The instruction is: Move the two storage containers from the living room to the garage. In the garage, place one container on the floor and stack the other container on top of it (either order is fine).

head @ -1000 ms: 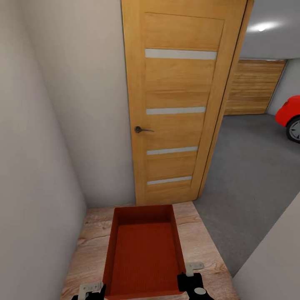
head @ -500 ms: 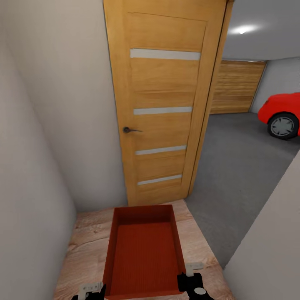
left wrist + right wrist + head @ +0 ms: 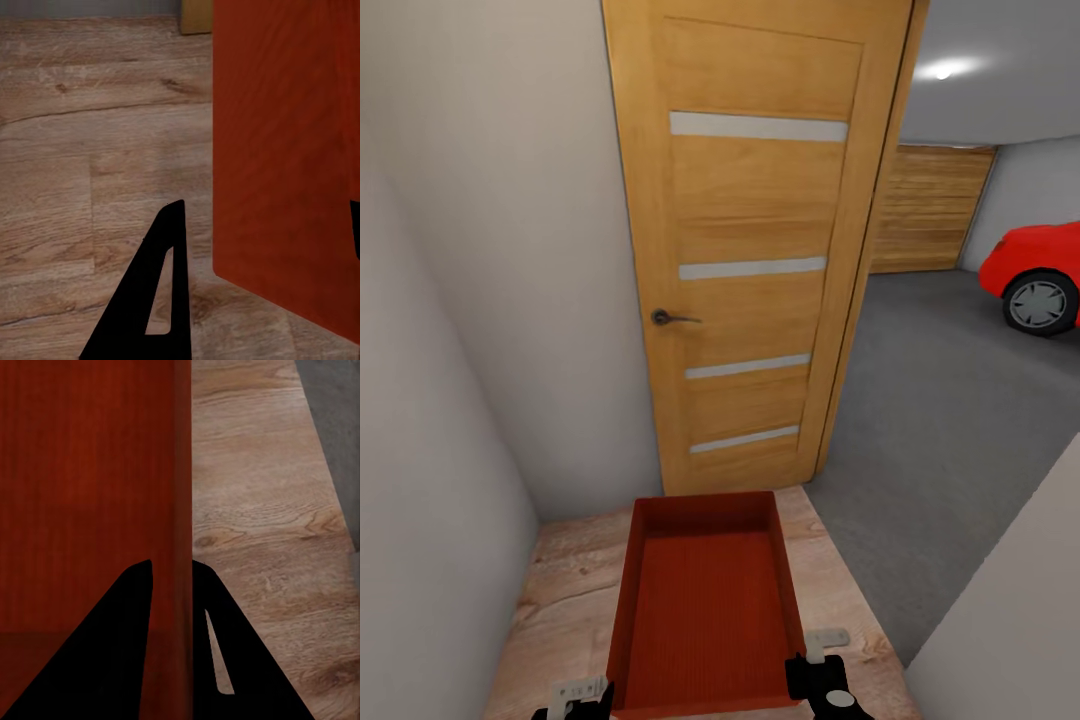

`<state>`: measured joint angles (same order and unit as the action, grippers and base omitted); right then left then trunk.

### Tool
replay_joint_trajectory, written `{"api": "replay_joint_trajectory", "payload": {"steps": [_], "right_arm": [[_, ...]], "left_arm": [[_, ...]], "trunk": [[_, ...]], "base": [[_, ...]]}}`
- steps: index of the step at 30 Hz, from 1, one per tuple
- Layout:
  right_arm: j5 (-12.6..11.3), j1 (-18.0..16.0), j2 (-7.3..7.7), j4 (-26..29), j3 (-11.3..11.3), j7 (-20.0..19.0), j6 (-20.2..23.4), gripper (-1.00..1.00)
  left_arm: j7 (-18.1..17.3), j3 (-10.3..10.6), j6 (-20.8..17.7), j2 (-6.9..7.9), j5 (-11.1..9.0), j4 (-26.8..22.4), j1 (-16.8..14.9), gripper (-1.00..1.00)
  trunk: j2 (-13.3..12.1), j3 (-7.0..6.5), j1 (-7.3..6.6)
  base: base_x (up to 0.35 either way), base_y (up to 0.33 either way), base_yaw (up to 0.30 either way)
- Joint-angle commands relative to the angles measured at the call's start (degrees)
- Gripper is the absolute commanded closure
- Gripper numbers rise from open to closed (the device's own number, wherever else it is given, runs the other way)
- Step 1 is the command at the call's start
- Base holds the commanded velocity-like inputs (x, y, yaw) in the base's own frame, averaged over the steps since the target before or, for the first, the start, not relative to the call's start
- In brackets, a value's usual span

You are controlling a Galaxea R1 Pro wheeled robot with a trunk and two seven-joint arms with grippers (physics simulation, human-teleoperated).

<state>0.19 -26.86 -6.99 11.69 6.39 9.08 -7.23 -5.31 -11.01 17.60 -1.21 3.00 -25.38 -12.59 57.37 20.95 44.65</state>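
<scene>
The storage container (image 3: 705, 600) is held above the wood planks (image 3: 560, 590), just in front of the wooden door (image 3: 750, 250). Its side wall is pinched by the right gripper (image 3: 171, 585). The left gripper (image 3: 262, 225) is spread around the opposite wall.

A red-orange storage container (image 3: 705, 600), matt with a finely ribbed base and smooth thin walls, is carried over pale, grained wood-plank flooring (image 3: 570, 590). Ahead stands a warm honey wooden door (image 3: 755, 250) with pale inlaid strips and a dark metal handle (image 3: 672, 318). Beyond, far right, lies rough grey concrete floor (image 3: 950, 400) and a glossy red car (image 3: 1035, 270).
</scene>
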Motion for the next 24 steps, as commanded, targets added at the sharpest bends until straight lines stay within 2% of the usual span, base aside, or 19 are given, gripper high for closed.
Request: {"api": "replay_joint_trajectory", "payload": {"steps": [1,24], "right_arm": [[0.2,-0.1,0.05,0.2,-2.9,0.6,-0.2,1.00],[0.2,-0.1,0.05,0.2,-2.8,0.6,-0.2,1.00]], "left_arm": [[0.0,-1.0,0.0,0.69,0.0,0.1,0.0,1.00],[0.0,-1.0,0.0,0.69,0.0,0.2,0.0,1.00]], "trunk": [[0.0,0.06,0.02],[0.0,0.06,0.02]], "base": [[0.140,0.028,-0.001],[0.015,0.003,0.000]]}}
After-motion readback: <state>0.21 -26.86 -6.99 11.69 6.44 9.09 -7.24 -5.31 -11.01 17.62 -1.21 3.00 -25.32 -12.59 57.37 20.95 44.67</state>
